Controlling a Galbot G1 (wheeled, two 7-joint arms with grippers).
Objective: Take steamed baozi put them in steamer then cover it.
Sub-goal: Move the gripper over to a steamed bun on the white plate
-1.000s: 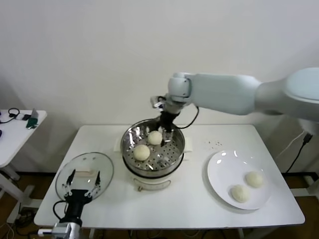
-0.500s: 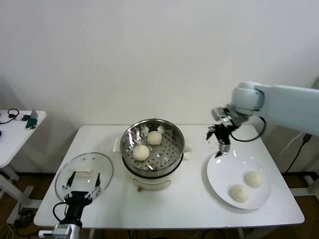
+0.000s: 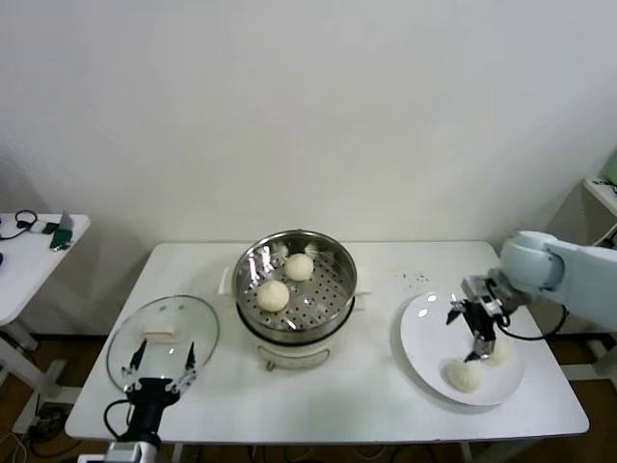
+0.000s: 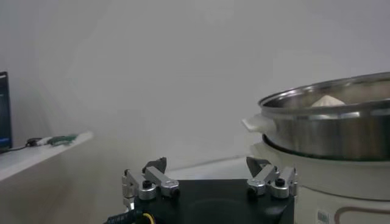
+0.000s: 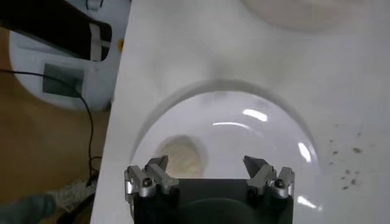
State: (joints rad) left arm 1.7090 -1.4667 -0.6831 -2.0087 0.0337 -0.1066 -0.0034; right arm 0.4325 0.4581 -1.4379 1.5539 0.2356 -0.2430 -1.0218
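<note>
The steamer (image 3: 297, 311) stands mid-table with two baozi (image 3: 274, 294) (image 3: 300, 266) in its steel basket. Two more baozi lie on the white plate (image 3: 429, 333) at the right: one at the front (image 3: 464, 374), one partly hidden behind my right gripper (image 3: 501, 355). My right gripper (image 3: 480, 345) is open and empty, pointing down just above the plate between these two. The right wrist view shows its open fingers (image 5: 206, 163) over the plate (image 5: 244, 122), one baozi (image 5: 181, 155) beside one fingertip. My left gripper (image 3: 160, 371) is open and parked at the front left.
The round glass lid (image 3: 164, 333) lies on the table left of the steamer, just beyond my left gripper. The left wrist view shows the open left gripper (image 4: 207, 165) and the steamer's side (image 4: 329, 131). A small side table (image 3: 39, 241) stands far left.
My right arm has swung from the steamer, where it left the far baozi, rightwards and down to the plate. The left arm has barely moved.
</note>
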